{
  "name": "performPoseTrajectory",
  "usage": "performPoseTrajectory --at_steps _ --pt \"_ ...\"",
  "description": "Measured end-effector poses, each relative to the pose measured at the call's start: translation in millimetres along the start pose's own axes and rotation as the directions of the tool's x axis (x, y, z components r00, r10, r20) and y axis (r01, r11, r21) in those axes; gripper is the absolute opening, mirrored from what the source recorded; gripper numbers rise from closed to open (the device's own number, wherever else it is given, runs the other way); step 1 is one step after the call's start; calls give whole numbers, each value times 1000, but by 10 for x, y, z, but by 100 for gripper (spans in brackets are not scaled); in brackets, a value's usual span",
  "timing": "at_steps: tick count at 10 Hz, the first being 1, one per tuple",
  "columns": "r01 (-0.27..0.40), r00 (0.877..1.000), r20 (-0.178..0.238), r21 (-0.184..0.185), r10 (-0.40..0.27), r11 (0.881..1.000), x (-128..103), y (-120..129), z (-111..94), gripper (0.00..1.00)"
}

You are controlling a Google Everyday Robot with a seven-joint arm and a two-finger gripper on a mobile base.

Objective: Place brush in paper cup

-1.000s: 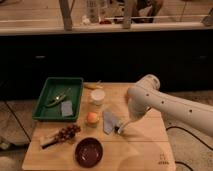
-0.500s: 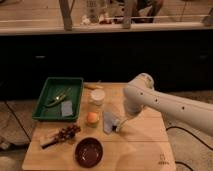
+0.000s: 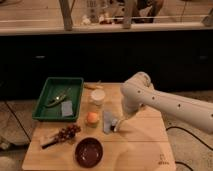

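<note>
The paper cup [image 3: 97, 96] is small and white. It stands upright on the wooden table [image 3: 145, 150], just right of the green tray. My gripper [image 3: 118, 125] is low over the table, in front and to the right of the cup, at the right edge of a flat grey item [image 3: 107, 120]. A slim pale piece shows at the gripper's tip. I cannot tell whether it is the brush. I see no brush elsewhere on the table.
A green tray [image 3: 50, 82] at the left holds a thin utensil [image 3: 57, 97] and a grey pad [image 3: 66, 107]. An orange fruit [image 3: 92, 117] sits in front of the cup. A dark maroon bowl [image 3: 89, 151], grapes [image 3: 69, 132] and a dark-handled utensil [image 3: 47, 142] lie near the front.
My arm's elbow has swung a little to the left. The gripper has stayed low by the grey item. The cup and bowl have not moved.
</note>
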Motion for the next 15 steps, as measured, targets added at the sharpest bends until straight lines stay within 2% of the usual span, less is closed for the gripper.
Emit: performPoseTrajectory --at_steps 3,4,10,15 --pt "-30 999 25 -9 30 1000 86 51 122 73" --pt "-36 999 29 -13 37 999 112 67 153 79" --pt "-63 996 60 -49 66 997 202 150 385 80" --pt "-93 993 64 -75 98 993 256 233 579 80"
